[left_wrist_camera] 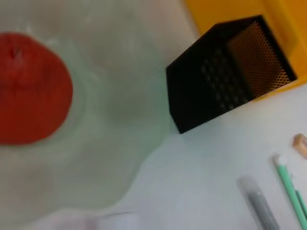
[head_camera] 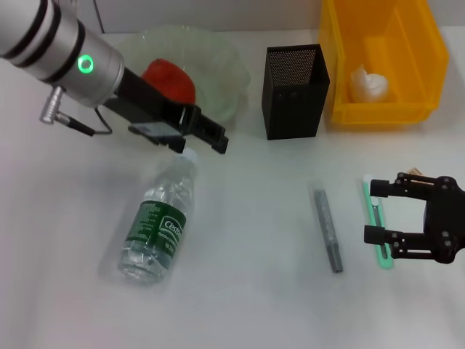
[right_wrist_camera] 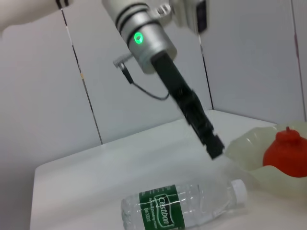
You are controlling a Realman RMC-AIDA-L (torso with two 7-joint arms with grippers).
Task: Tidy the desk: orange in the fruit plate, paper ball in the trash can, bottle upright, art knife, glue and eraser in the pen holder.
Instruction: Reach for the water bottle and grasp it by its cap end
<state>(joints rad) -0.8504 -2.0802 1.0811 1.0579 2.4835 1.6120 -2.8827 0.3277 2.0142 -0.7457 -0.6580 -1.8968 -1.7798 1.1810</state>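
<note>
Orange (head_camera: 168, 80) sat in the plate (head_camera: 225, 80), paper ball (head_camera: 369, 84) in the yellow bin (head_camera: 418, 43). Bottle (head_camera: 160, 225) lay flat on the table (head_camera: 247, 291). My left gripper (head_camera: 207, 134) hovered over its cap, fingers apparently released; right gripper (head_camera: 381, 214) spread above the green knife (head_camera: 376, 218). Knife (head_camera: 327, 227) and eraser (left_wrist_camera: 301, 143) remained outside the holder (head_camera: 293, 91).

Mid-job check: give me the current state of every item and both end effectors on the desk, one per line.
orange: in the fruit plate
paper ball: in the trash can
bottle: lying on its side, capped
pen holder: upright
art knife: flat on desk
glue: flat on desk
left end effector: above bottle cap
right end effector: open
</note>
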